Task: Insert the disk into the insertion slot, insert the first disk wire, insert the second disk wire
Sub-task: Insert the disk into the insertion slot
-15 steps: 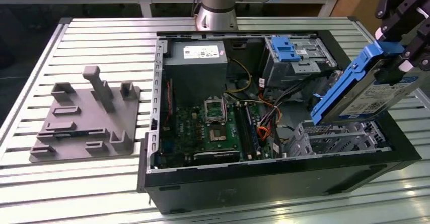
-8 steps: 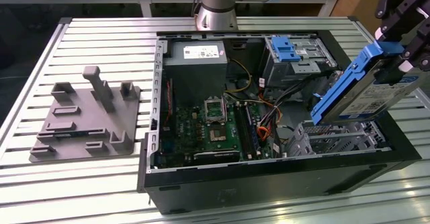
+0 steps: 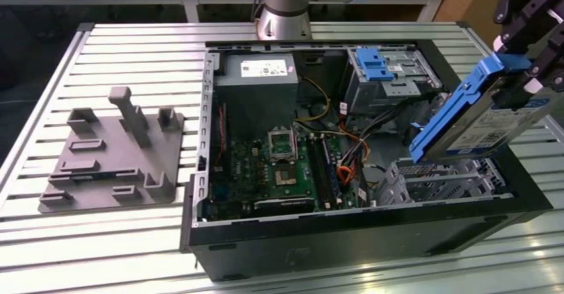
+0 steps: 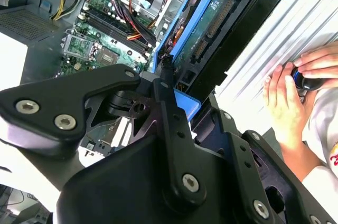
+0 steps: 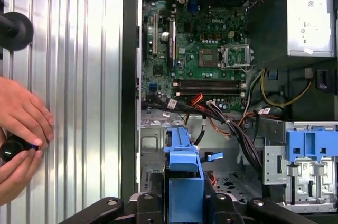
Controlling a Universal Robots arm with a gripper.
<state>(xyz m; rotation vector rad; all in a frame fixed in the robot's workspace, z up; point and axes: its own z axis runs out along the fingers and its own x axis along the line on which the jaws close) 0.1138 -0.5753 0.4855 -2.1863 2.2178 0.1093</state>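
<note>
Flat rectangular silver hard drive (image 3: 490,131): smooth metal face w/ white paper label, glossy bright-blue plastic carrier. Low silver drive bay (image 3: 434,180): perforated sheet metal, dull sheen. Ribbed table (image 3: 132,49): shiny metal, prob. aluminium. Grey slotted fixture (image 3: 105,155) by table's edge: matt plastic.

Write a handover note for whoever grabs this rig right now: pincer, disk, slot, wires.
Pincer: shut on the disk, gripping it at its blue carrier.
Disk: in the air, steeply tilted, above the insertion slot at the exterior view's right end of the open computer case; not touching the slot.
Done: disk is picked up and over the case.
Left: disk not seated; its connector edge is bare, so neither wire is plugged in. Cables lie loose beside the slot.
Note: a person's hands rest on the table beside the case.
</note>
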